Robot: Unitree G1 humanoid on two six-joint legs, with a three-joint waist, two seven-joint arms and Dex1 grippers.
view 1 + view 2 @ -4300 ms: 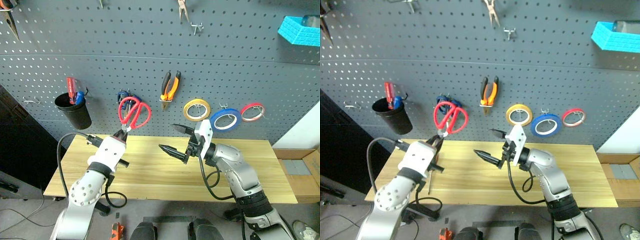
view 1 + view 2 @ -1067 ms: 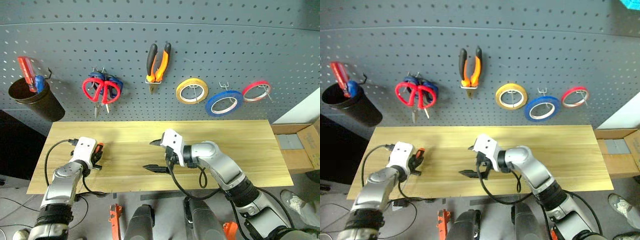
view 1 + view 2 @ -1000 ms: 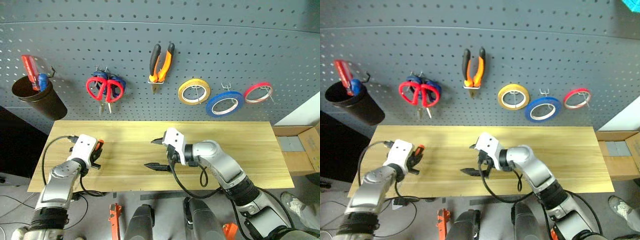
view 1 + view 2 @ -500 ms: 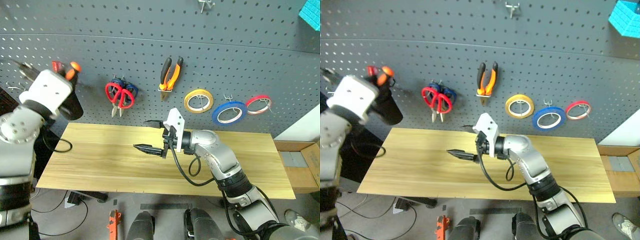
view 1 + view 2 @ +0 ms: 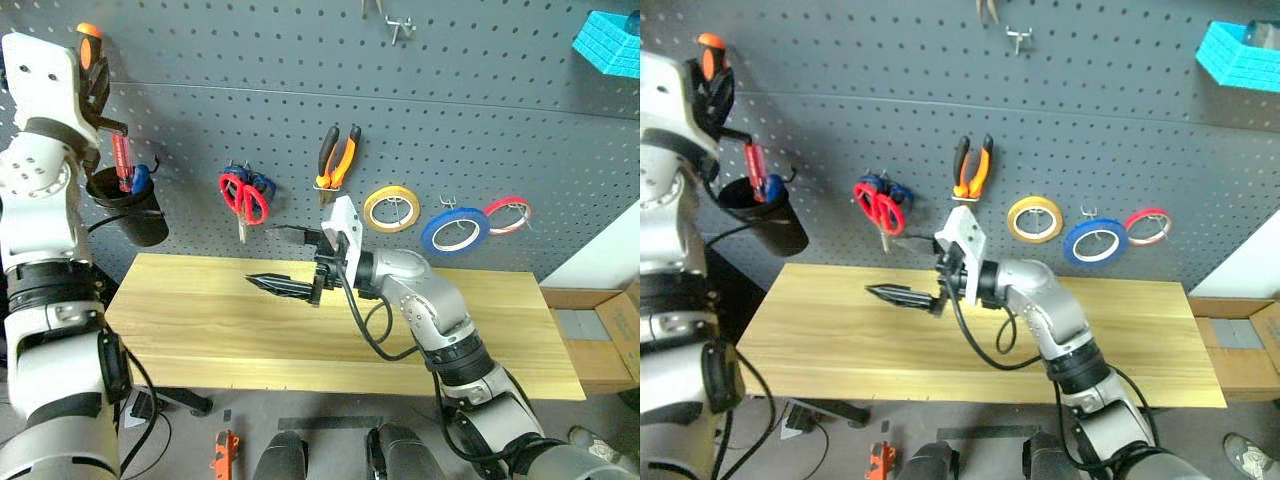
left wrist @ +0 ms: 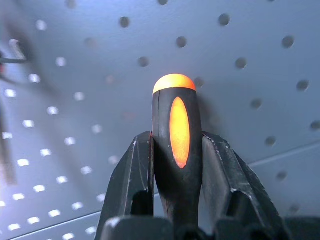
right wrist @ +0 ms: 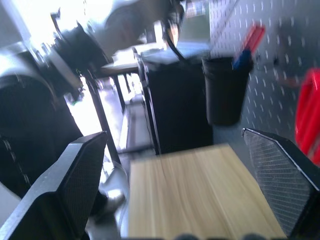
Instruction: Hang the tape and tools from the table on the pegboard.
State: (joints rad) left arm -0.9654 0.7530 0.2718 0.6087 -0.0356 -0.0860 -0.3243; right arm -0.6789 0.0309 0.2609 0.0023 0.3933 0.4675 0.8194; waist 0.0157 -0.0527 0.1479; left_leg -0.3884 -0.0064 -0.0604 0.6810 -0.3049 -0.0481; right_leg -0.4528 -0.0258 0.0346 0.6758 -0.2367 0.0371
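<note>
Head views, left arm: raised high at the far left, against the pegboard [image 5: 480, 110]; left end effector [image 5: 88, 62] points up and forward, clamped on the screwdriver [image 5: 90, 40], whose orange cap sticks out above the fingers.
Head views, right arm: reaches leftward over the middle of the table [image 5: 250, 330]; right end effector [image 5: 285, 258] is spread wide and empty, level above the wood.
Head views, hung things: red-handled scissors [image 5: 240, 195] and pliers [image 5: 338, 160] hang right of the left end effector; the blue tape [image 5: 455, 228] hangs farther right, between a yellow roll [image 5: 391, 208] and a red roll [image 5: 507, 213].
Head views, cup: a black cup [image 5: 128, 205] hangs just below the left end effector.
Left wrist view: both fingers [image 6: 131, 175] press the screwdriver's orange-and-black handle, close to the perforated board.
Right wrist view: fingers [image 7: 75, 175] stand far apart over the table, toward the black cup.
</note>
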